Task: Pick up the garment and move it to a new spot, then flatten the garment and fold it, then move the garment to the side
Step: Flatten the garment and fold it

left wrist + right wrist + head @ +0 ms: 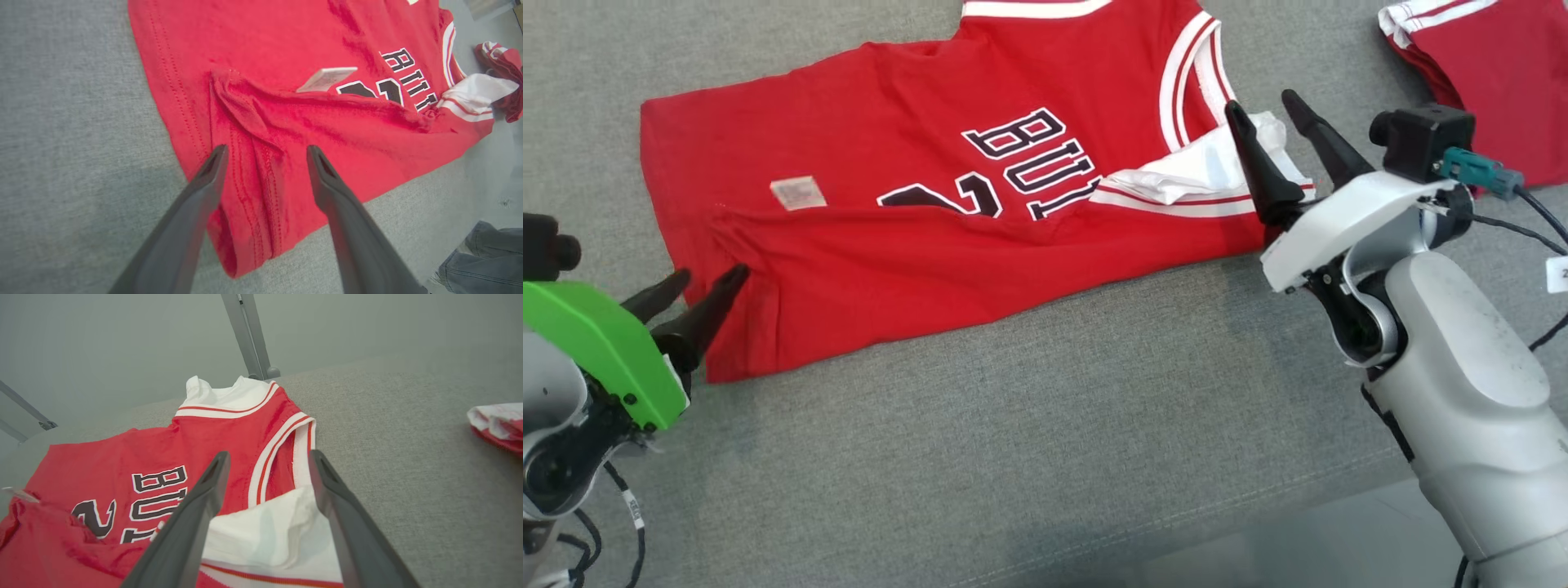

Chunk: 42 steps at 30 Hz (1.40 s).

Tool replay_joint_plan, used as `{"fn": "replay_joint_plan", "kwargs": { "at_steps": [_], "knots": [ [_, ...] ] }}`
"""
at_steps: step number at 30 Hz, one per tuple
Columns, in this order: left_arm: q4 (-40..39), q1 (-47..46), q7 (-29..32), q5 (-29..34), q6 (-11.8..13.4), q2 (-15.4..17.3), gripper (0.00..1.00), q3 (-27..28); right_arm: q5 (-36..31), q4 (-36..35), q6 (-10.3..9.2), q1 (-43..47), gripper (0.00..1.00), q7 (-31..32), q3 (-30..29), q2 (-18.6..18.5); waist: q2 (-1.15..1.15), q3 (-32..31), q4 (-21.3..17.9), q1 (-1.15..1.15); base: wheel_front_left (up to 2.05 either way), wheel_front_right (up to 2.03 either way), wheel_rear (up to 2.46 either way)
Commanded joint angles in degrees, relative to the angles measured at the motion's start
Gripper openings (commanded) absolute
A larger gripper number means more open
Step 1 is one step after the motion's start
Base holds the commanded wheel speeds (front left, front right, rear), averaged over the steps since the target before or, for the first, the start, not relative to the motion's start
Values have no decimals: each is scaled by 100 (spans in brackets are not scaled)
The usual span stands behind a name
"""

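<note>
Fingers apart, my left pincer (709, 276) sits at the far left, its two dark tips over the left end of the red jersey (915, 253), where the stitched hem is doubled over on itself. My left wrist view shows the tips straddling that doubled hem, clamped on nothing, though I cannot tell whether they touch the cloth. The jersey lies spread across the grey fabric surface (1029, 441), with its near part folded up over itself along a long crease. A small white label (798, 193) lies on the red just above that crease, and dark lettering shows further right. At the jersey's right end a flap of white lining (1201, 175) with red-and-white trim is turned out. My right pincer (1262, 102) hangs over this flap with its fingers also spread wide, gripping nothing. Further right, well apart from the jersey, a second red garment (1494, 73) lies at the upper right corner.
</note>
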Motion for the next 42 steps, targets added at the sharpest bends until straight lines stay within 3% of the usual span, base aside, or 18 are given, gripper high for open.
{"fn": "replay_joint_plan", "kwargs": {
  "at_steps": [1,6,8,14,19,25,38,39,40,41,42],
  "knots": [
    [-71,169,-245,154,91,60,100,62,-160,-103,-2,147,100,-167,11,-163,52,-232,50,0,0,0,0],
    [-428,804,-1384,1002,601,176,100,99,-605,-683,-2,757,100,-543,-407,-529,52,-583,184,0,0,0,0],
    [-583,1092,-1785,1342,883,153,100,49,-742,-1026,-3,1125,100,-449,-731,-625,52,-647,252,0,0,0,0],
    [-867,1586,-2371,1725,1307,-135,100,-137,-1045,-1817,-2,2079,100,183,-1481,-581,52,-622,430,0,0,0,0],
    [-648,1376,-2331,1839,1202,-561,100,-471,-1642,-2015,-2,2452,100,915,-1948,-461,52,-447,566,0,0,0,0],
    [152,911,-2124,1597,889,-1091,100,-608,-1995,-1713,-3,2090,100,1541,-2027,-47,52,-265,603,0,0,0,0],
    [1112,300,-1543,1423,333,-1445,100,-923,-2135,-770,-5,1588,100,2109,-2204,232,52,-136,734,0,0,0,0],
    [1156,283,-1510,1416,287,-1462,55,-955,-2073,-716,-5,1562,100,2127,-2212,258,52,-135,737,0,0,0,0],
    [1196,271,-1467,1407,241,-1482,28,-995,-2002,-668,-5,1542,84,2160,-2212,270,52,-139,738,0,0,0,0],
    [1231,267,-1430,1390,195,-1501,0,-1031,-1866,-610,-5,1526,48,2201,-2237,310,52,-146,740,0,0,0,0],
    [1264,262,-1395,1390,139,-1512,0,-1069,-1737,-550,-5,1513,18,2254,-2262,337,52,-154,743,0,0,0,0]
  ]
}}
